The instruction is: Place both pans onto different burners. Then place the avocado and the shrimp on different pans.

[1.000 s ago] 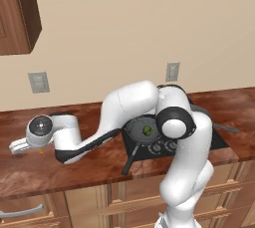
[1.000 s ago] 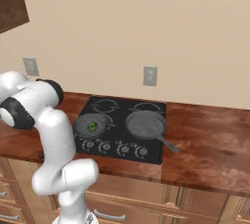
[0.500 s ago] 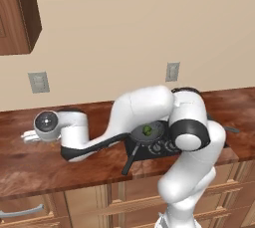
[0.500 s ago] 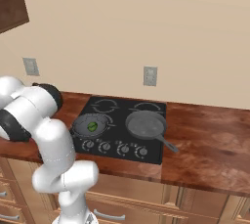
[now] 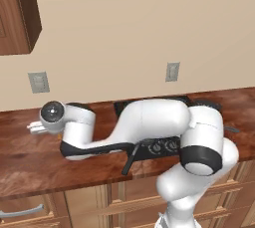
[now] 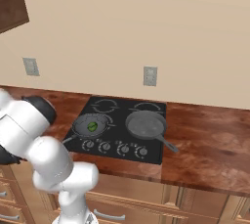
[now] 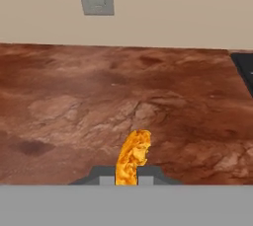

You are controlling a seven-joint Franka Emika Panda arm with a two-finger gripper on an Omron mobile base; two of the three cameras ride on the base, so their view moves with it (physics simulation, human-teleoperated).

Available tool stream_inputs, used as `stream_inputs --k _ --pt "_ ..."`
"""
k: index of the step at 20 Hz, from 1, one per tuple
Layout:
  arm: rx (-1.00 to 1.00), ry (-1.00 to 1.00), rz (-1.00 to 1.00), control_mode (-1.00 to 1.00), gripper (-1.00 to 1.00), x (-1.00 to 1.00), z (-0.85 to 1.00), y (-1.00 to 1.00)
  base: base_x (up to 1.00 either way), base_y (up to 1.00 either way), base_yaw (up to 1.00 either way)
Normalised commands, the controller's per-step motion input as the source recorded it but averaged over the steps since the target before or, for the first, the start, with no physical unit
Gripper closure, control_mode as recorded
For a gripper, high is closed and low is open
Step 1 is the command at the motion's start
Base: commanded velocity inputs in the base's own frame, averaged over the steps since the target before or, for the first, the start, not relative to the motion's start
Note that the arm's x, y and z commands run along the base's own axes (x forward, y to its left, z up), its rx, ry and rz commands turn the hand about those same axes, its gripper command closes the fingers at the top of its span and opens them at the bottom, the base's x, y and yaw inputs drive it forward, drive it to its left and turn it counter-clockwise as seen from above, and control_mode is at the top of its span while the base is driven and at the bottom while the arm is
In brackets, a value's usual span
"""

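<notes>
Tool [image 7: 126, 179] clenched on shrimp [image 7: 132, 157], orange sliver pinched upright between my tips so it rides clear of table [image 7: 59, 116].

Hand view gives grip. Right base view gives what lies well off to tool's side: avocado [image 6: 92, 126] already in one pan [image 6: 91, 124], other pan [image 6: 145, 123] bare on neighbouring burner. Judge bare pan as shrimp's destination.

A beige wall [image 6: 195, 47] with grey outlets [image 6: 150, 76] stands behind the reddish-brown marbled surface [image 6: 210, 145], with wooden drawers [image 5: 30, 212] below and a dark wooden cabinet [image 5: 17, 13] above left.
</notes>
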Motion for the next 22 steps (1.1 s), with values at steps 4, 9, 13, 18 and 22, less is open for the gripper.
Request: stream_inputs --k 4,9,13,18,22 --pt "0.0 0.0 0.25 -1.0 1.0 0.0 0.19 -0.41 0.0 0.0 0.0" --pt "0.0 0.0 0.24 -1.0 1.0 0.0 0.0 -0.47 0.0 0.0 0.0" --pt "-0.01 0.0 0.22 -1.0 1.0 0.0 0.0 -0.45 0.0 0.0 0.0" --pt "-0.05 0.0 0.15 -1.0 1.0 0.0 0.08 -0.4 0.0 0.0 0.0" --pt "-0.09 0.0 0.05 -1.0 1.0 -0.02 0.11 -0.38 0.0 0.0 0.0"
